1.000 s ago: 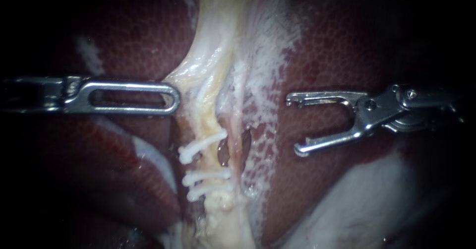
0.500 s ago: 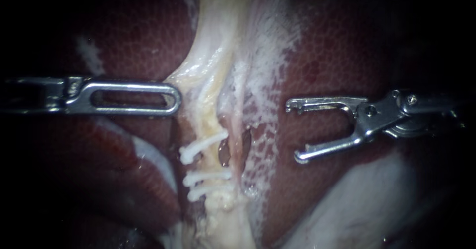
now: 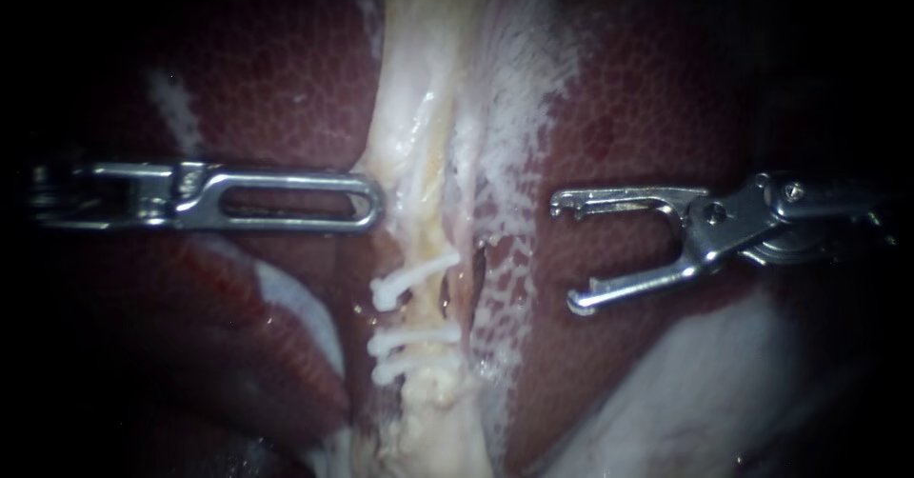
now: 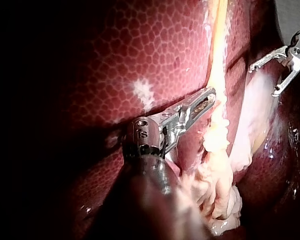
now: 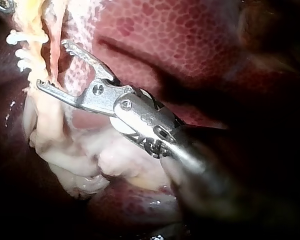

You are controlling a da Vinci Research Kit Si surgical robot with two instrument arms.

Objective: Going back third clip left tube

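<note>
Above the clips [image 3: 409,330], we are steadying the left tube [image 3: 419,154] in our left instrument's [image 3: 371,202] closed jaws; the right instrument [image 3: 566,249] is gaping wide, empty.

Down the middle of the endoscope view the pale yellow tube [image 3: 419,154] runs top to bottom and splits the room in two. At mid-left the steel left instrument [image 3: 369,202] lies level, its slotted hand closed, jaws together, tip touching the tube's edge; it bars a straight path from upper left to lower left. Three white plastic clips [image 3: 411,280] cross the tube at lower centre, their ends jutting left. The steel right instrument [image 3: 569,249] sits at centre right, its hand spread, jaws wide and empty. Between it and the tube lies a clear strip of dark red mottled liver [image 3: 609,88] under white webbed film [image 3: 514,107]. Open liver fills both upper corners.
</note>
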